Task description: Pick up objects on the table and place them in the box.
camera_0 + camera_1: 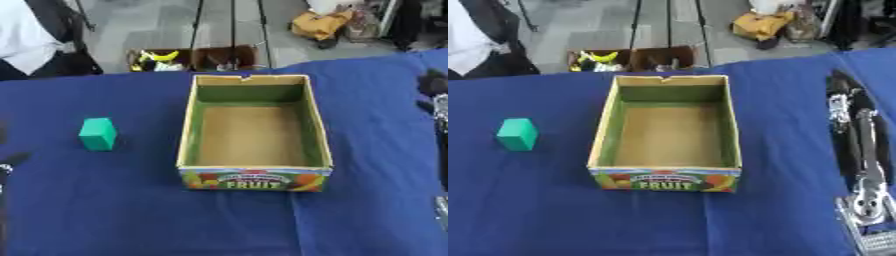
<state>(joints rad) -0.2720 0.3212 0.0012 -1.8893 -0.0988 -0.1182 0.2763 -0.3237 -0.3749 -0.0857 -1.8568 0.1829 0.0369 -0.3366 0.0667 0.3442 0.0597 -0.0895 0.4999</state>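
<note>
1. Left hand (10, 162): a dark sliver at the left edge; finger state cannot be told.
2. Green block (97, 134): on the blue table (105, 210), right of that hand, well apart from the box.
3. Cardboard box (254, 172): open, centre.
4. Right hand (857, 150): right of the box; finger state cannot be told.

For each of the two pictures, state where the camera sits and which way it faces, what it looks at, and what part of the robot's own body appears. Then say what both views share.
Left eye view: in the robot's head, looking down and forward at the blue table; a dark bit of the robot shows at the right edge.
Right eye view: beside it in the head, facing the same way; the right arm runs along the right edge.
Shared: the empty fruit box and, to its left, the green block.
</note>
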